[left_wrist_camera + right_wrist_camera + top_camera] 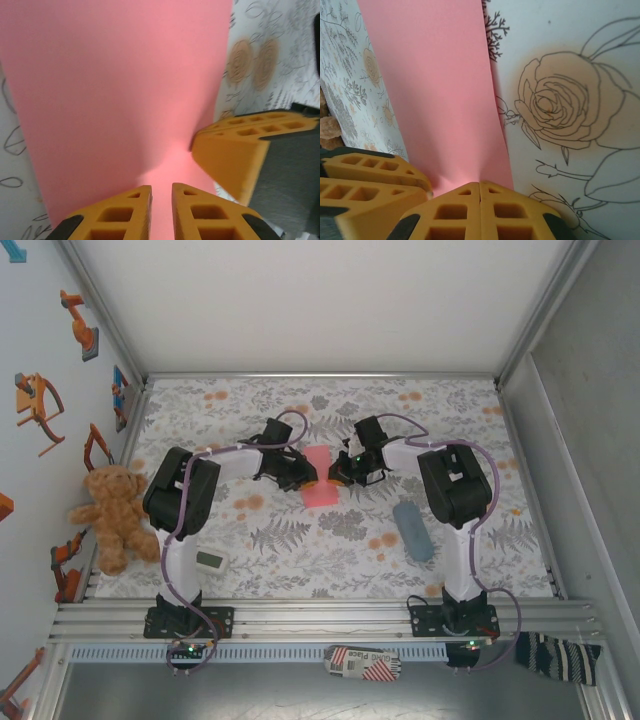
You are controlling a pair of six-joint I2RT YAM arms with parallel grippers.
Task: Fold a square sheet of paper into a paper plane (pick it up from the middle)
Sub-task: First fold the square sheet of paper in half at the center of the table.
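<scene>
The sheet of paper (320,491) lies near the middle of the bench (330,535). The left tool (161,189) is at its 9 o'clock and the right tool (479,186) at its 3 o'clock. The right tool is pressed together on a small raised pucker of the paper. The left tool's fingers (125,212) stand almost together with a thin pink slit between, and whether they pinch cannot be told. If the tools pull apart, the thin paper may tear or crease wrongly; a loose left hold may let it slip. The paper's edges under the tools are hidden.
</scene>
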